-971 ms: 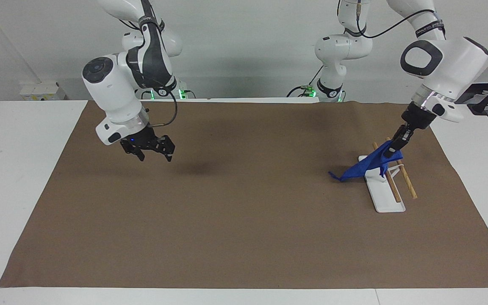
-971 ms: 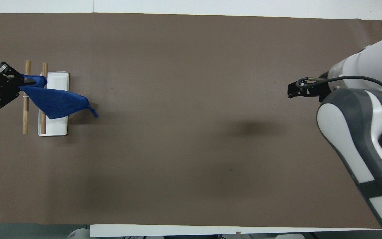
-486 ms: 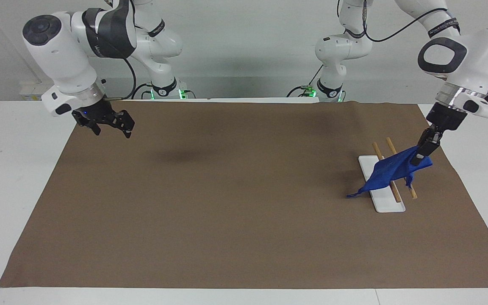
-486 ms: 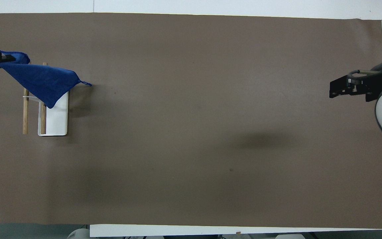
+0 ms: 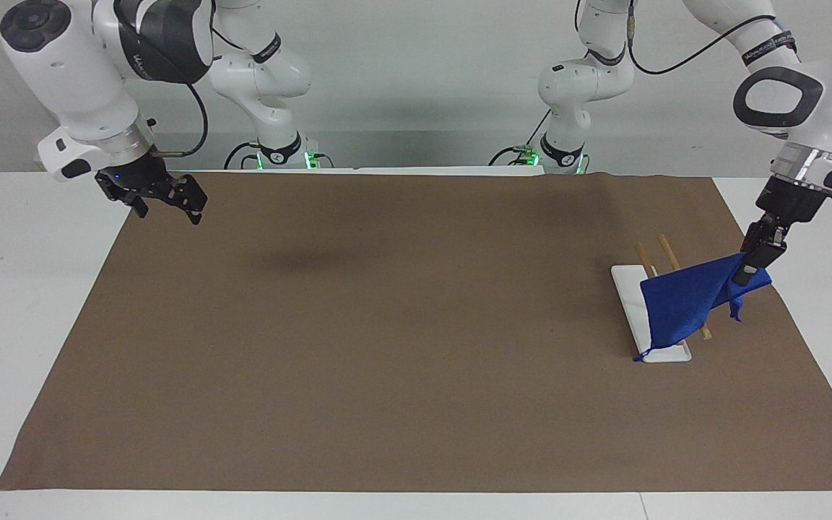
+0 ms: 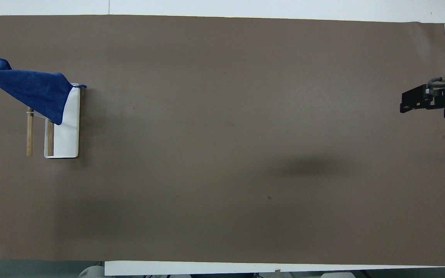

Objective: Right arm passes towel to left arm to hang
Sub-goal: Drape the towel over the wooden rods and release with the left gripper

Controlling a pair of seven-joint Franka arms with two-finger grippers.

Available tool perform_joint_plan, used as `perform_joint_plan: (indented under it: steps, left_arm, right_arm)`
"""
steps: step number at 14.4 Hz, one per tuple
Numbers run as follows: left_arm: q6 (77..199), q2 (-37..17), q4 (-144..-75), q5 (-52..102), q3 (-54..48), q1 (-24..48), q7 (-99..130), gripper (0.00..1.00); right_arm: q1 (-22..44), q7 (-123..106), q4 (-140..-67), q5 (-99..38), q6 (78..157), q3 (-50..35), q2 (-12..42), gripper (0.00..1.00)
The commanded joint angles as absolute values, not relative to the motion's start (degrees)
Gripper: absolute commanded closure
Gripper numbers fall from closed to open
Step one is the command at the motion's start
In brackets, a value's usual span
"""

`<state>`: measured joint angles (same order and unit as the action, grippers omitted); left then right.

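My left gripper [image 5: 748,266] is clamped on one corner of the towel [image 5: 683,303], raised over the mat's [image 5: 387,361] edge at my left arm's end of the table. The facing view shows this grip plainly; in the overhead view that gripper is almost wholly cut off at the frame's edge, and only the towel's [image 6: 33,92] pinched corner reaches it at about 9 o'clock. From my fingers [image 5: 743,272] the towel hangs in a slanted sheet, its long axis running from the held corner down toward the table's middle, and it narrows to a low tip with the small loop [image 5: 638,357]. In the facing view that tip points to about 7 o'clock and sits at the end of the white base [image 5: 665,354] farther from me; whether it touches the base I cannot tell. The overhead view shows the towel as a long wedge pointing toward 3 o'clock, spread over the farther ends of the two wooden rails [image 6: 30,133] and a corner of the base [image 6: 70,135], a layout the facing view mostly hides, since the cloth covers the rack [image 5: 665,249] there. Whether the cloth rests on the rails I cannot tell. My right gripper [image 5: 167,202], blue light lit, hangs with its fingers apart and empty over the mat's edge at my right arm's end; the overhead view shows it [image 6: 404,104] at 3 o'clock, with its shadow [image 6: 307,166] on the mat.
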<state>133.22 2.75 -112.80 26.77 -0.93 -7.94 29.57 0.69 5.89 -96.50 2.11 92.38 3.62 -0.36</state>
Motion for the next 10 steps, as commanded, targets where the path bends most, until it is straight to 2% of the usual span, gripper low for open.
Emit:
perform_joint_plan:
  steps: [1,10]
  left_arm:
    - [133.7,2.6,-113.2,26.9,-1.1,-9.9,26.2,0.95]
    - [133.3,5.3,-120.8,26.0,-1.1,-14.9,14.1,0.93]
  right_arm:
    - [0.9,4.8,-95.4,2.9,92.1,3.6,0.2,0.00]
    - [0.4,5.4,-95.7,2.2,93.0,3.7,-0.9,0.00]
